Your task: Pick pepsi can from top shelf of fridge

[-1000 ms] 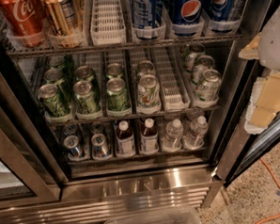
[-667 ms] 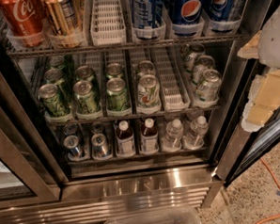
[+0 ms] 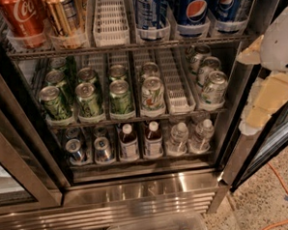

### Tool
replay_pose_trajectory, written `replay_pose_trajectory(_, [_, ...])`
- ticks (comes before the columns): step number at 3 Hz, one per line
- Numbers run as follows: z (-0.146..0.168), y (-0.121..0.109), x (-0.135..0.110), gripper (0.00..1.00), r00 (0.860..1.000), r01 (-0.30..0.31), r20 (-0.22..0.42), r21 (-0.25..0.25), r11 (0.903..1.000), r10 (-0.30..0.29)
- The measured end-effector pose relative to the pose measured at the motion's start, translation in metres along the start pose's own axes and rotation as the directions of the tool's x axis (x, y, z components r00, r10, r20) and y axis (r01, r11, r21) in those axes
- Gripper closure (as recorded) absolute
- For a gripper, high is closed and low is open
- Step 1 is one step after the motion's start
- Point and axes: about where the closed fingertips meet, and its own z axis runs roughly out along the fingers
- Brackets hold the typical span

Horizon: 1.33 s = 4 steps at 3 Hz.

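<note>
Since the fridge (image 3: 138, 192) stood open, you could see the pepsi can (image 3: 150, 10) on the top shelf (image 3: 126, 46), in the lane just right of a white slotted tray (image 3: 111, 17), with two logo cans (image 3: 195, 8) further right and a red Coke can (image 3: 22, 17) at the far left. The tool (image 3: 268, 96) hung at the right edge, outside the fridge and well apart from the can. Honestly, it was wide open.
</note>
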Motion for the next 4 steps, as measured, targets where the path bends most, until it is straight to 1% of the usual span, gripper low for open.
replay_pose_trajectory(1, [0.020,-0.002,-0.017,0.00,0.979,-0.103,0.170,-0.071,0.9921,0.114])
replay_pose_trajectory(2, [0.026,-0.006,-0.043,0.00,0.925,-0.188,0.309,-0.133,0.9731,0.221])
replay_pose_trajectory(3, [0.010,-0.013,-0.056,0.00,0.872,-0.246,0.401,-0.139,0.9591,0.282])
replay_pose_trajectory(4, [-0.012,-0.019,-0.059,0.00,0.819,-0.315,0.469,-0.113,0.9425,0.330])
